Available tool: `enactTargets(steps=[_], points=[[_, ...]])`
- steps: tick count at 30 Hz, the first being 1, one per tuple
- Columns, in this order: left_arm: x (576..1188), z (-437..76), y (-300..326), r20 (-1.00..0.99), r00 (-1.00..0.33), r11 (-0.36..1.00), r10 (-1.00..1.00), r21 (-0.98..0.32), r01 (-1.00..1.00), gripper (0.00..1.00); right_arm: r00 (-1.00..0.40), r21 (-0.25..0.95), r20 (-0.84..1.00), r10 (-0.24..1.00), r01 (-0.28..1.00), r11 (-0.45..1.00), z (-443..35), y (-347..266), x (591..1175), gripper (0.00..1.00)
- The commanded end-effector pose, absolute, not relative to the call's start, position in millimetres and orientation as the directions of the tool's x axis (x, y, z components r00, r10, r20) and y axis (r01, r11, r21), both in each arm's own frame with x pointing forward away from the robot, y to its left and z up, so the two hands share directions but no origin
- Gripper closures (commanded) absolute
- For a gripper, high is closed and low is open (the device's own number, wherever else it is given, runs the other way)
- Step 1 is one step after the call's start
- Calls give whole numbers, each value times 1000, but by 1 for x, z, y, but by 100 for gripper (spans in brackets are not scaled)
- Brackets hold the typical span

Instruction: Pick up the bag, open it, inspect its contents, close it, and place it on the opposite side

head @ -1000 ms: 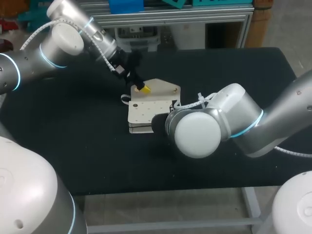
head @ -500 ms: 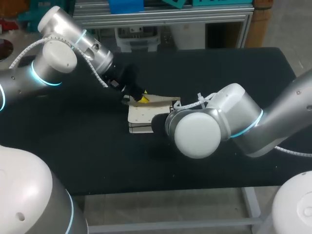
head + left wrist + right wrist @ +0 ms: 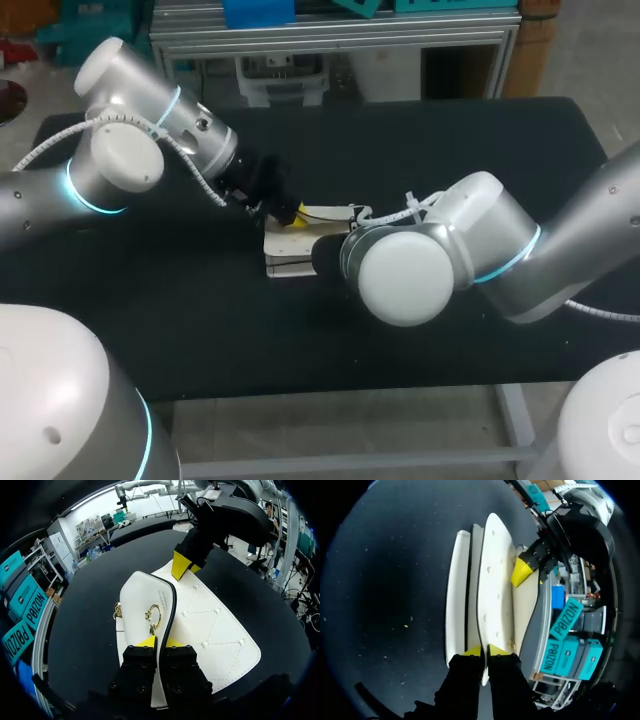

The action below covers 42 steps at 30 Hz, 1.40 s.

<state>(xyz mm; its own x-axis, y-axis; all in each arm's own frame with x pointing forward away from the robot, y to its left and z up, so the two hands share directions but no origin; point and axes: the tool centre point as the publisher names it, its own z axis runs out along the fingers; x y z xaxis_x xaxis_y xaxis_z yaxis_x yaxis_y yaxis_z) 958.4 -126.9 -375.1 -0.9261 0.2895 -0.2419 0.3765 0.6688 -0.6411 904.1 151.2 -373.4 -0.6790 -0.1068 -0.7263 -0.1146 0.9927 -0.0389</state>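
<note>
Your white handbag (image 3: 292, 246) lies mid-table on the black table (image 3: 450, 140). Your left gripper (image 3: 160, 642) is pinched on its lifted flap (image 3: 142, 595), just below the gold ring clasp (image 3: 153, 616). Your right gripper (image 3: 485, 651) is clamped on the bag's opposite edge.

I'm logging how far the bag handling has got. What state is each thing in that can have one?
White quilted leather bag: lying flat on the black table, open.
Its white flap with black edging: lifted off the body.
Gold ring clasp on the flap: unfastened.
Left gripper: shut on the flap.
Right gripper: shut on the bag's edge.
</note>
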Motion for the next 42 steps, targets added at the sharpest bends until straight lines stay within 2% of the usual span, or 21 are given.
enactTargets(steps=[1, 4, 5, 8, 15, 16, 19, 31, 42], points=[[939, -376, -118, -304, -923, 648, 235, -659, 382, 60, -365, -34, -928, -76, -121, 992, -378, 153, 907, 100], [940, -365, -116, -323, -920, 632, 222, -671, 388, 44, -365, -34, -928, -76, -121, 992, -378, 153, 907, 100], [941, -362, -116, -329, -919, 631, 215, -671, 388, 45, -365, -34, -928, -76, -121, 992, -378, 153, 907, 100], [943, -350, -114, -341, -918, 616, 200, -686, 389, 55, -365, -34, -928, -76, -121, 992, -378, 153, 907, 100], [950, -341, -119, -356, -918, 641, 175, -667, 381, 72, -365, -34, -928, -76, -121, 992, -378, 153, 907, 100], [951, -341, -120, -356, -919, 644, 169, -666, 376, 81, -365, -34, -928, -76, -121, 992, -378, 153, 907, 100], [953, -341, -120, -356, -921, 642, 160, -670, 371, 100, -365, -34, -928, -76, -121, 992, -378, 153, 907, 100], [929, -370, -119, -336, -906, 646, 257, -638, 420, 100, -365, -34, -928, -76, -121, 992, -378, 153, 907, 100], [941, -374, -108, -300, -925, 662, 233, -648, 377, 100, -365, -34, -928, -76, -121, 992, -378, 153, 907, 100]])
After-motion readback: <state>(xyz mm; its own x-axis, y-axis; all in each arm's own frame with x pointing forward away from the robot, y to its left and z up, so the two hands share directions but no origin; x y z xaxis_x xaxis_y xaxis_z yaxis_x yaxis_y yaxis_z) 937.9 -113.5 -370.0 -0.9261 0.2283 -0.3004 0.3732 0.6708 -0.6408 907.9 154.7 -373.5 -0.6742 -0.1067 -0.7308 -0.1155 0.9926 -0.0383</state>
